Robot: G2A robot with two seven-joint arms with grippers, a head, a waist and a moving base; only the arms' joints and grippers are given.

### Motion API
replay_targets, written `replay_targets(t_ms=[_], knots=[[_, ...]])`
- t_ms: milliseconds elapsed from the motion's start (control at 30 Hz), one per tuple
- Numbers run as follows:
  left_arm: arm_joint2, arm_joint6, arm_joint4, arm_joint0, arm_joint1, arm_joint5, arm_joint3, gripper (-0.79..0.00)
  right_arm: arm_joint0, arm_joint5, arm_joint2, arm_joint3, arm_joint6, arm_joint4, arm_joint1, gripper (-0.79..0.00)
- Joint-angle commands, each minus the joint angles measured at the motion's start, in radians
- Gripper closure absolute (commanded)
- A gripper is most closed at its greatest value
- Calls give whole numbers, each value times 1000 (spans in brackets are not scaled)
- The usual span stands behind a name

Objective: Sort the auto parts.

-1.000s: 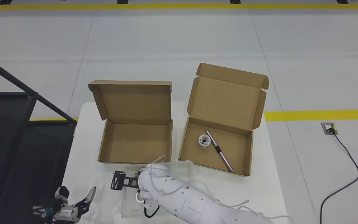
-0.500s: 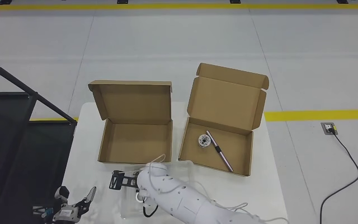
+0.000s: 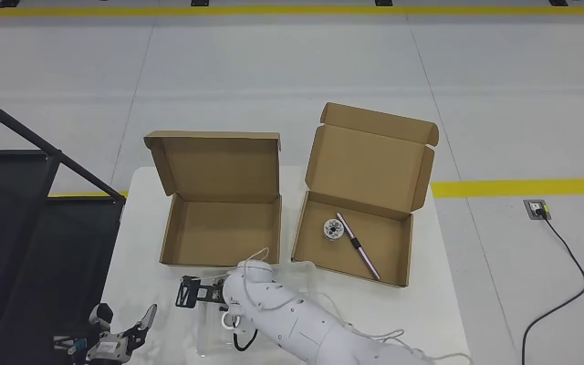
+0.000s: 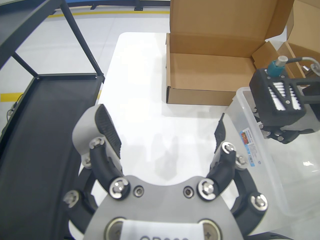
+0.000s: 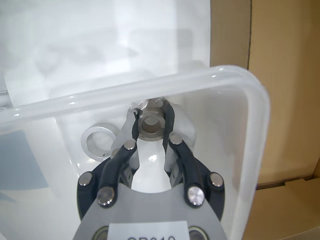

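Note:
My right gripper (image 5: 152,123) reaches down into a clear plastic bin (image 5: 260,116) and is shut on a short grey metal bushing (image 5: 150,134) close to the bin's corner. A silver ring (image 5: 98,142) lies on the bin floor beside it. In the top view the right arm's wrist (image 3: 196,292) hangs over the bin (image 3: 208,338) at the table's front. My left gripper (image 4: 165,128) is open and holds nothing, raised over the table's front left corner (image 3: 119,342). The right cardboard box (image 3: 351,239) holds a round part (image 3: 331,229) and a pink rod (image 3: 358,245).
The left cardboard box (image 3: 222,230) stands with its lid up and nothing inside it. A black metal rack (image 4: 37,116) borders the table on the left. Bare white tabletop (image 4: 140,76) lies between the rack and the boxes.
The right arm's wrist has shifted slightly to the left over the bin. The left gripper has kept still.

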Motion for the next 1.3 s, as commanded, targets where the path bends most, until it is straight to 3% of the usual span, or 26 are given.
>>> replay_targets(t_ms=[0, 300, 533, 733, 933, 1100, 1267], knots=[[0, 0, 0, 0, 0, 0, 0, -785, 2, -9, 6, -17, -5, -10, 9, 0], [0, 0, 0, 0, 0, 0, 0, -785, -41, 39, 60, -236, 130, -64, 89, 0], [0, 0, 0, 0, 0, 0, 0, -785, -118, 60, 142, -486, 312, -113, 180, 0], [0, 0, 0, 0, 0, 0, 0, -785, -221, 79, 259, -697, 330, -205, 270, 0], [0, 0, 0, 0, 0, 0, 0, -785, -390, -79, 461, -926, 143, -286, 382, 0], [0, 0, 0, 0, 0, 0, 0, -785, -541, -303, 693, -1051, -156, -328, 470, 0], [0, 0, 0, 0, 0, 0, 0, -785, -614, -469, 860, -1057, -486, -370, 524, 0]])
